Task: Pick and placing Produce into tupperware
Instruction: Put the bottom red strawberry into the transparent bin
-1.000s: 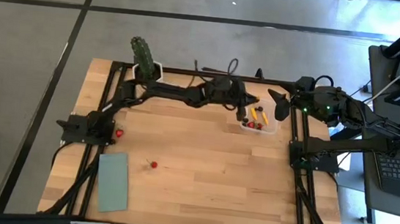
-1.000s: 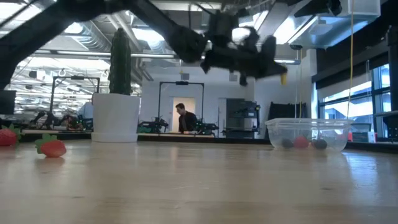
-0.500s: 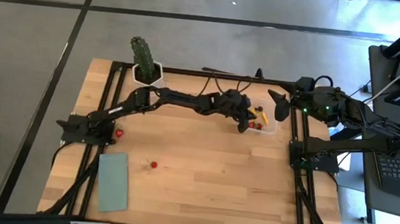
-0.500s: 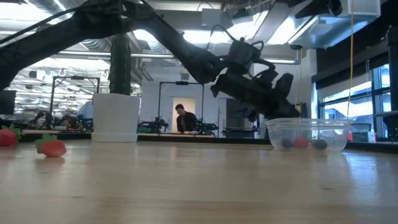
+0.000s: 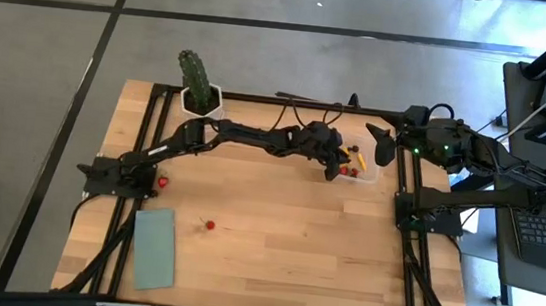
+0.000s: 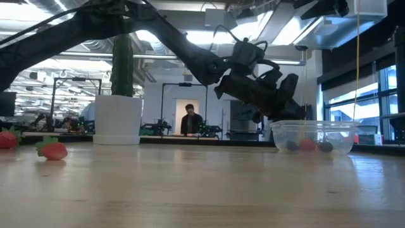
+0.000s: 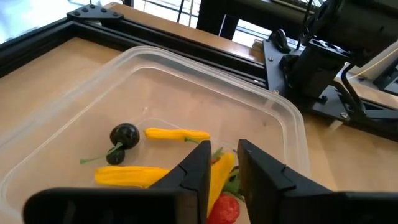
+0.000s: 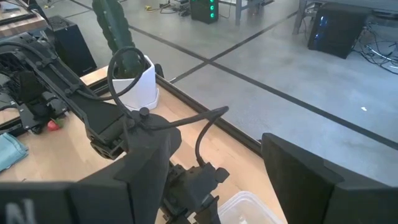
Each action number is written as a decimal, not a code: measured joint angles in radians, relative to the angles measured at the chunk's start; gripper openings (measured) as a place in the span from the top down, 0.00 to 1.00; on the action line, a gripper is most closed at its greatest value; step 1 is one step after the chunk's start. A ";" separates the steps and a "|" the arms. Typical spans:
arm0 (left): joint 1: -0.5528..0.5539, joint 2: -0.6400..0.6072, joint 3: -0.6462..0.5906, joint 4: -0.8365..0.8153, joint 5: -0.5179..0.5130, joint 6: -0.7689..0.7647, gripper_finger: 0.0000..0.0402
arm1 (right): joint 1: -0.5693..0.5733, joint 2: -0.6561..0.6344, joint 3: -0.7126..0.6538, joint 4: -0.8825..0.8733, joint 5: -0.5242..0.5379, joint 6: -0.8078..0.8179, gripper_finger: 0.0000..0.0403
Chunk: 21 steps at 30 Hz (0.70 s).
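The clear tupperware [image 5: 356, 165] [image 6: 313, 136] stands near the table's far right. In the left wrist view it holds dark berries [image 7: 124, 135], two yellow-orange pieces [image 7: 177, 134] and a red strawberry [image 7: 225, 210]. My left gripper [image 5: 339, 162] [image 6: 292, 107] [image 7: 224, 150] dips over the tupperware's left side, opening around a yellow-orange piece. Two strawberries lie on the table: one mid-table [image 5: 210, 224] [image 6: 55, 150], one by the left arm's base [image 5: 162, 182]. My right gripper [image 5: 379, 143] [image 8: 221, 186] waits open beyond the tupperware's right side. My left gripper is letting go of a yellow-orange piece with a green stem [image 7: 221, 175] between its two fingers [image 7: 198, 167]. The piece lies along the gap between them. The fingers slant downward from the table's left, over the inside of the tupperware. Whether the piece touches the bottom, I cannot tell.
A cactus in a white pot [image 5: 201, 94] [image 6: 118, 117] stands at the far edge, left of the arm. A flat green pad [image 5: 154, 248] lies near the near left corner. Bare wood spans the middle and near right. A person [image 6: 190, 120] stands far off in the room.
My left gripper has come down and toward the near edge, tipping its fingers downward, from above the tupperware's far left to just over its left side. It has begun to let go of the yellow-orange piece. In the last half second it has stayed in place.
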 joint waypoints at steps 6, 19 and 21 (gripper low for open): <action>0.007 0.000 0.000 0.002 0.000 0.000 0.76 | 0.000 0.000 0.000 0.000 0.000 0.000 0.37; 0.065 -0.319 0.002 -0.289 0.080 0.243 0.39 | 0.000 -0.001 0.000 -0.004 0.000 -0.004 0.37; 0.065 -0.406 0.002 -0.398 0.061 0.317 0.34 | 0.000 -0.001 0.000 -0.004 0.000 -0.005 0.37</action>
